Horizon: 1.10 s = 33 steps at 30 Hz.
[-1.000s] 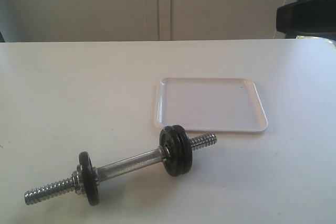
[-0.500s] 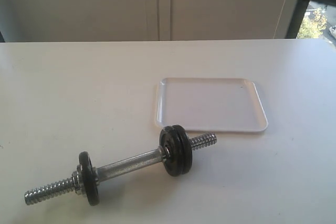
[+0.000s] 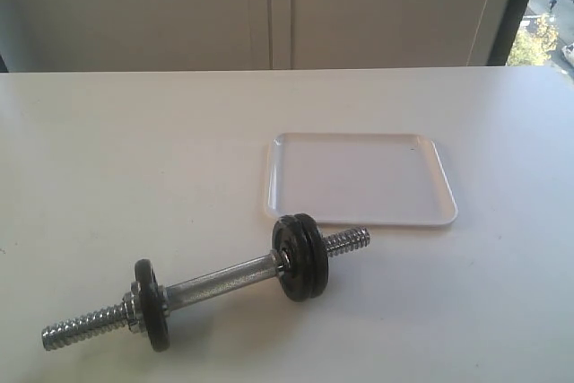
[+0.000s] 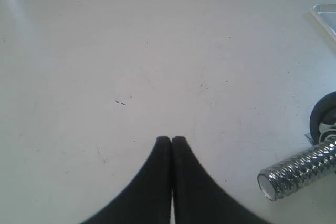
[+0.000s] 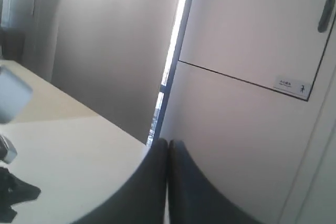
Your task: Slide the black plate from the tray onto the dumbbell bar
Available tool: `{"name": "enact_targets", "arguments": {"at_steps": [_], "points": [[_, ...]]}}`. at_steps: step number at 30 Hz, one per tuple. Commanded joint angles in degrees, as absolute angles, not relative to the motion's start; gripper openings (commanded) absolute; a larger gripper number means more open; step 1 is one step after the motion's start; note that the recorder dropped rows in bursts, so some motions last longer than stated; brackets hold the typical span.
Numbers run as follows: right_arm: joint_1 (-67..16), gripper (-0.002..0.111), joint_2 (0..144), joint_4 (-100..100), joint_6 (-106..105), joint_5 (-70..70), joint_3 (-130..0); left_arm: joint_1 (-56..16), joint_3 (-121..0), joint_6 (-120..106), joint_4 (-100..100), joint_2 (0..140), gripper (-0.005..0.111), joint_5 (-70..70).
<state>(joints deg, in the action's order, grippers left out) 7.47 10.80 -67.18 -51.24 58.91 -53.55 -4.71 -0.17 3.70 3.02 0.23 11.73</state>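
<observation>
The tray (image 3: pixel 377 221) lies right of centre on the table (image 3: pixel 134 150) with nothing on it. The dumbbell bar (image 3: pixel 220 280) lies slantwise on the near left, its right threaded end pointing toward the tray's near rim. Two black discs sit pressed together on that right end. The outer one, judged to be the black plate (image 3: pixel 312 262), is already threaded on, with bare thread showing beyond it. A single disc (image 3: pixel 151 304) sits on the bar's left end. Neither arm shows in the exterior view. In the left wrist view the left gripper (image 4: pixel 171 141) has its fingers pressed together on nothing, over bare table just beside the bar's threaded end. In the right wrist view the right gripper (image 5: pixel 167 142) is likewise closed and empty, aimed past the table edge toward the wall (image 5: pixel 105 51). With the tray bare and every disc on the bar, the sliding step looks finished. What remains appears to be only for both arms to keep clear of the bar, since a nudge could roll it on the smooth table.
</observation>
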Motion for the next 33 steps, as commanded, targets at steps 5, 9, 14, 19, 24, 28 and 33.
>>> {"name": "enact_targets", "arguments": {"at_steps": [5,9,14,19,24,28,33], "points": [[7.3,0.000,8.3,-55.7,-51.7,60.3,-47.8,-4.7,0.0,4.0,2.9,0.0,0.000,11.6],[6.4,0.000,5.2,-52.1,-51.7,60.4,-40.7,-4.7,0.0,4.0,2.9,0.0,0.000,11.6],[2.1,0.000,0.6,-45.4,-51.7,60.5,-32.9,-4.7,0.0,4.0,2.9,0.0,0.000,11.6],[-4.1,0.000,0.0,-39.3,-52.0,60.7,-28.3,-4.7,0.0,4.0,2.9,0.0,0.000,11.6],[-7.4,0.000,0.0,-24.2,-52.3,59.4,-28.3,-4.7,0.0,4.0,2.9,0.0,0.000,11.6],[-7.4,0.000,0.0,-3.0,-52.3,59.6,-27.1,-4.7,0.0,4.0,2.9,0.0,0.000,11.6],[-7.4,0.000,0.0,11.7,-52.3,59.4,-22.8,-4.7,0.0,4.0,2.9,0.0,0.000,11.6]]}}
